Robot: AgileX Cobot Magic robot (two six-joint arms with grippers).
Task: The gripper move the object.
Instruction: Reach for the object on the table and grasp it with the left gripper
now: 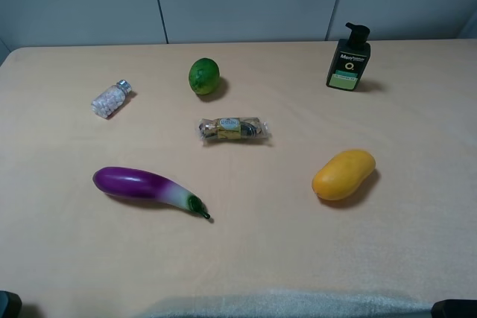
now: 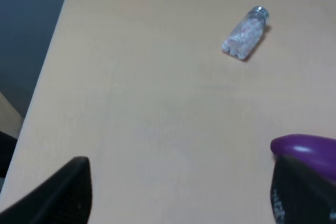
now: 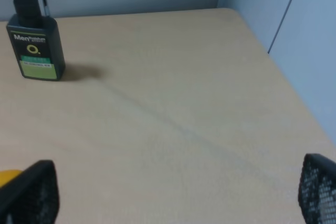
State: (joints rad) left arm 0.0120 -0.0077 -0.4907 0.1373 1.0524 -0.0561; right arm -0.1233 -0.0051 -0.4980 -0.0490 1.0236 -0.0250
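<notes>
A: Risk check: pellet bottle (image 1: 112, 99) on its side at far left of desk (image 1: 246, 258), past eggplant (image 1: 149, 188); left hand (image 2: 184, 198) wide, empty, well apart from it.
B: Yeah, could roll away if clipped off-centre. Might bump eggplant too.

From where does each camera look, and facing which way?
Exterior high: high over the table, from its near edge, looking down; no fingers show.
Left wrist: left arm, facing pellet bottle and eggplant; open left fingers show.
Right wrist: right arm, facing pump bottle; open right fingers show.
Shared: exterior high shows both bottles too.
</notes>
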